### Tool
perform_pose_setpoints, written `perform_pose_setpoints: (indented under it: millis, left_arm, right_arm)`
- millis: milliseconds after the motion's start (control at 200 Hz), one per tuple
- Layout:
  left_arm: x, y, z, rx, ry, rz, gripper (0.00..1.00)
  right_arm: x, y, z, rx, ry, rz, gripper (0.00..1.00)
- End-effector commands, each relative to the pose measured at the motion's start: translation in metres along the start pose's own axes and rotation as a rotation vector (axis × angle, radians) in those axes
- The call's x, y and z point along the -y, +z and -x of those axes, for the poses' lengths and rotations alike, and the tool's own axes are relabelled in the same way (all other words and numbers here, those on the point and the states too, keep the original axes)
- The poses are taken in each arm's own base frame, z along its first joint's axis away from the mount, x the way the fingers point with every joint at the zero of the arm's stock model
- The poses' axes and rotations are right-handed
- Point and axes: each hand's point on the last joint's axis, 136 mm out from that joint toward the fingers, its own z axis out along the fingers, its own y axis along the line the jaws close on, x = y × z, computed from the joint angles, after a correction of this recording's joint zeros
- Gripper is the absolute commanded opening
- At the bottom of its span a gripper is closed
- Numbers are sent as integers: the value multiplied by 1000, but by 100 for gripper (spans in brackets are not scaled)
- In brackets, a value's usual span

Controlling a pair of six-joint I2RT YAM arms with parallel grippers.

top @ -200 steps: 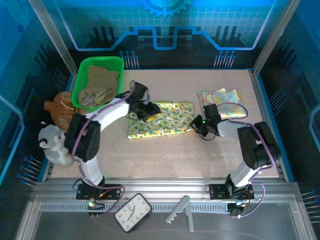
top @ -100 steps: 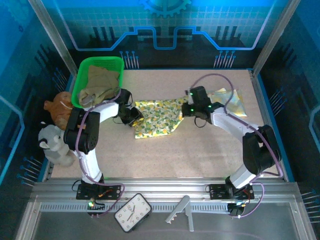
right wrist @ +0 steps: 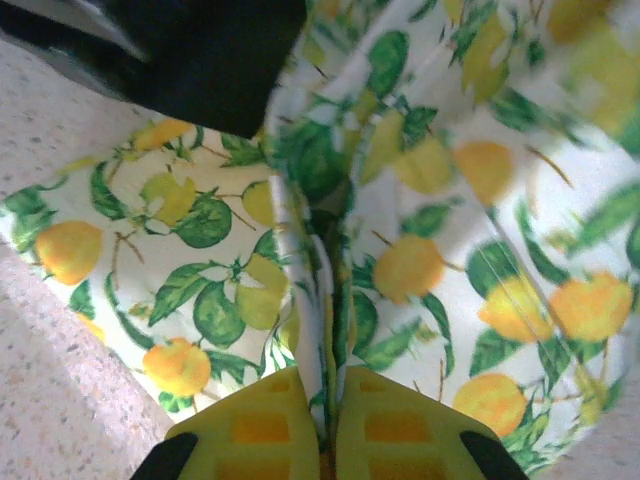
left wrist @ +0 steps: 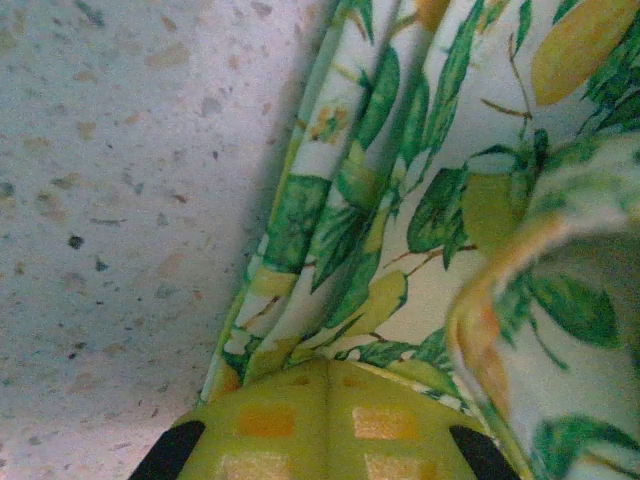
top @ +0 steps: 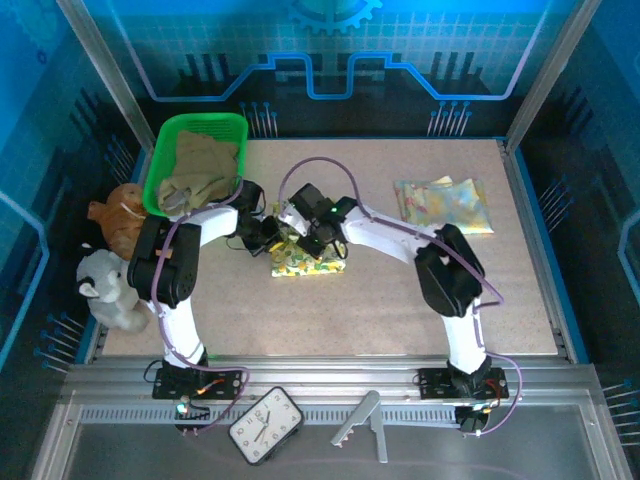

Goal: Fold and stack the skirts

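Swung leftward, right claw (right wrist: 328, 388) nears left claw (left wrist: 326, 388) beside the basket (top: 157, 172), both clamped on the seemingly folded floral skirt (top: 312, 265).

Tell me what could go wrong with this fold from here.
1. Left gripper and right gripper, both shut on the floral skirt, sit very close together and may collide.
2. The skirt is bunched in pleats at each pinch, so the fold may land crooked or wrinkled.
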Motion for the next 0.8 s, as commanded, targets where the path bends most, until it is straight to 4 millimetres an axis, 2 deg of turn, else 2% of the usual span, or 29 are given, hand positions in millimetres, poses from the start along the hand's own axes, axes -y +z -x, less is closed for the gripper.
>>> perform_pose_setpoints:
  millis: [0, 85, 220, 285, 365, 430, 515, 600, 690, 735, 795]
  left_arm:
    - [-22, 5, -15, -39, -18, 75, 0]
    - [-22, 4, -16, -37, -17, 79, 0]
    - [-21, 0, -15, -31, -13, 84, 0]
    - [-22, -5, -13, -24, -9, 99, 13]
    - [-24, -15, -9, 1, 0, 132, 17]
    - [-29, -21, -6, 28, 7, 157, 17]
    - [-31, -20, -8, 25, 8, 161, 11]
    - [-32, -13, -12, 1, -4, 144, 5]
    - [-33, -10, -14, -13, -14, 137, 5]
    - [-33, -15, -12, -1, -10, 151, 11]
    - [-37, -29, -5, 46, -1, 197, 36]
  right_arm:
    - [-7, -2, -1, -67, 119, 49, 0]
    - [-15, -4, 7, -49, 167, 95, 0]
    - [-31, -4, 13, -36, 132, 158, 0]
    - [-30, 2, 8, -68, 135, 154, 0]
    - [-24, 10, 0, -107, 171, 135, 0]
    - [-21, 12, -2, -121, 221, 131, 0]
    - [-25, 11, 2, -116, 279, 155, 0]
    - [-34, 11, 7, -108, 334, 205, 0]
    - [-52, 11, 17, -79, 353, 313, 3]
    - [-59, 9, 21, -62, 352, 358, 10]
    - [-62, 3, 25, -47, 341, 391, 20]
